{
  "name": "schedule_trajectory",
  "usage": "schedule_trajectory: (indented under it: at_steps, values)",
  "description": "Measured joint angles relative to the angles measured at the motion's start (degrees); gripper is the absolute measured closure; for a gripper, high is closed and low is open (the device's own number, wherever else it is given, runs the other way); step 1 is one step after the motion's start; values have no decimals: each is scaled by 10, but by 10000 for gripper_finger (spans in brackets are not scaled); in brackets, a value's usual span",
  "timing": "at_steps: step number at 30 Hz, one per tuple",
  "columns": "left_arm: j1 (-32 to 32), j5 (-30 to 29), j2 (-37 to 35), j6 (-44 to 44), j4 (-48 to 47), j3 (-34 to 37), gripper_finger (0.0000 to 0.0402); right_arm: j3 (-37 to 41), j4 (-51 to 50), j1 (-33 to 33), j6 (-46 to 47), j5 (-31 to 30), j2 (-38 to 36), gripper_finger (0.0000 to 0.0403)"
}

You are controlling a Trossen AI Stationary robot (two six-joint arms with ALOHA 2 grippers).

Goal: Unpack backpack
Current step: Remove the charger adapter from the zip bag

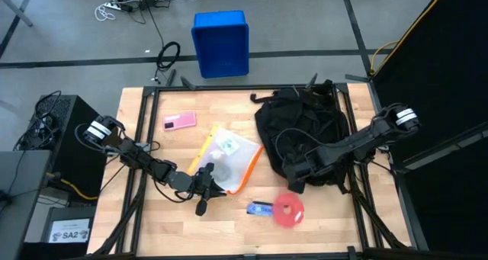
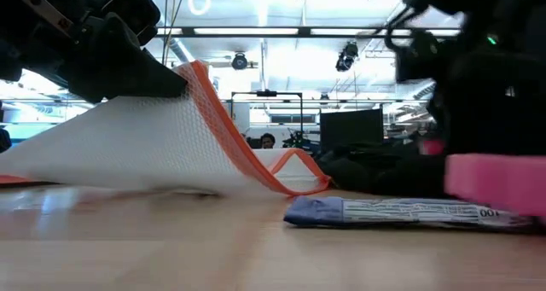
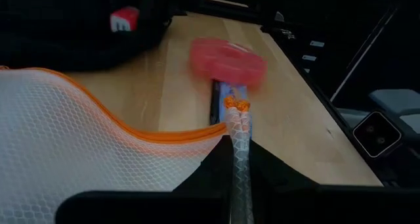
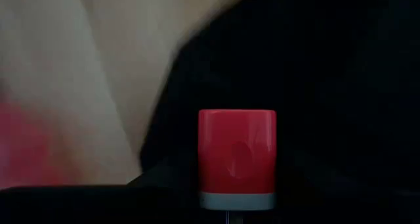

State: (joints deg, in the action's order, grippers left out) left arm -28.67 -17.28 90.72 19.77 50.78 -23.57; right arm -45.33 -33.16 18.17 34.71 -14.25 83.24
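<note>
Left gripper (image 1: pixel 204 185) pinching mesh pouch (image 1: pixel 226 159) edge; right gripper (image 1: pixel 299 171) pinching red block (image 4: pixel 237 159) by backpack (image 1: pixel 305 130); next: set both down

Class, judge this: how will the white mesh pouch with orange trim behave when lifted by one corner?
Likely floppy: the mesh pouch drapes from the left gripper, which is shut on its corner. Probably light, since that one pinch raises it. Its contents may shift.

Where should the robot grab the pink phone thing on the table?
Grab the pink phone across its two long edges, coming straight down from above. It lies flat and alone on the table, with open wood along both long sides for the gripper.
</note>
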Motion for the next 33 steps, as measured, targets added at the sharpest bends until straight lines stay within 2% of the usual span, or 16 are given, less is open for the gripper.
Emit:
schedule_trajectory:
  at_steps: [7, 11, 14, 18, 22, 26, 29, 33]
  values:
    - [0, 0, 0, 0, -1, 0, 402, 1, 34, -15, -31, -1, -69, 286]
    - [0, 0, 0, 0, -2, 0, 402, 1, 88, 10, -56, 3, -95, 286]
    - [0, 0, 0, 0, -2, 0, 402, 1, 137, 38, -78, 31, -93, 286]
    - [0, 0, 0, 0, -2, 0, 402, 0, 187, 81, -73, 54, -65, 286]
    - [0, 0, 0, 0, -2, 0, 402, 0, 177, 115, -48, 60, -17, 286]
    - [0, 0, 0, 0, -1, 0, 402, 0, 170, 121, -32, 60, 44, 283]
    - [0, 0, 0, 0, -1, 0, 402, 0, 170, 113, -33, 57, 80, 265]
    - [0, 0, 0, 3, -1, 0, 402, 0, 168, 98, -38, 61, 95, 216]
